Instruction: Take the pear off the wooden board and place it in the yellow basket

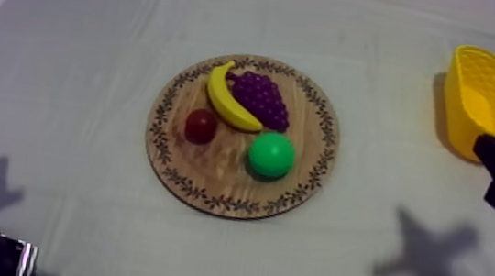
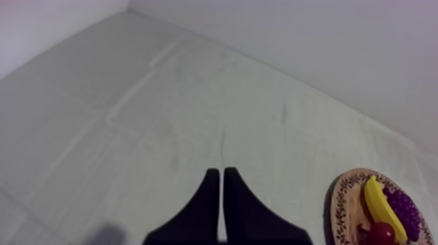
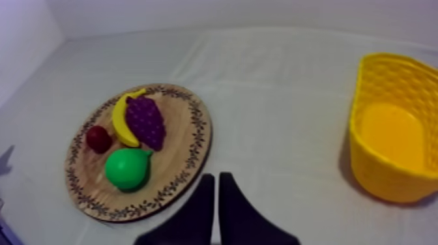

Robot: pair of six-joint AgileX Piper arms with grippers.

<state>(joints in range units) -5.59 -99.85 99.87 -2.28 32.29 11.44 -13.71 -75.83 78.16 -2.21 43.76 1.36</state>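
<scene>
Green and rounded, the pear (image 1: 271, 154) lies on the round wooden board (image 1: 233, 204) at the middle of the table, on the side nearer the camera. A small red fruit (image 1: 201, 126) sits just beside it, with a banana (image 1: 224, 98) and a bunch of grapes (image 1: 261, 98) behind.

The yellow basket (image 1: 458, 114) stands well apart at the table's right and has nothing in it.

Our left gripper (image 2: 220, 172) hangs over bare cloth away from the board, its fingers pressed together on nothing. Our right gripper (image 3: 216, 177) hovers by the near end of the basket, fingers likewise together and holding nothing.

We judge the task not yet begun: reaching, grasping, carrying and dropping all remain.
</scene>
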